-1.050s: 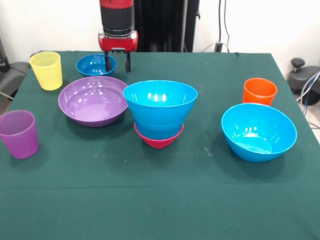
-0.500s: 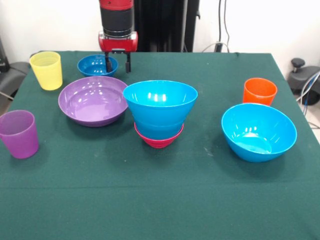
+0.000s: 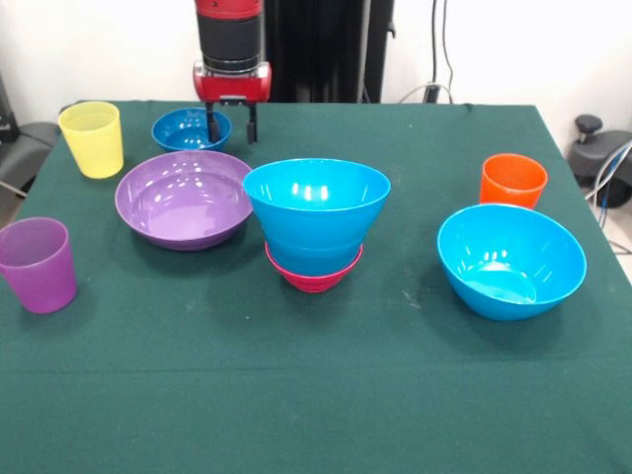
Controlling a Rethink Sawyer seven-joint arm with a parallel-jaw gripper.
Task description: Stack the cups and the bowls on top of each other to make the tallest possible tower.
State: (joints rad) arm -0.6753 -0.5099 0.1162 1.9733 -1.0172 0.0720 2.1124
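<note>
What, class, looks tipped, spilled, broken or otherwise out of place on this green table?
Nothing: the large blue bowl at the right sits level. The stack of blue bowls on a magenta bowl stands straight, and the cups are upright. Nothing looks spilled or broken.

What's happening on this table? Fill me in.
A robot arm is building a tower of bowls and cups. Its open end effector straddles the right rim of the small dark blue bowl at the back, not clamped. The tower is blue bowls on a magenta one. The purple bowl, another blue bowl and three cups stand loose.
</note>
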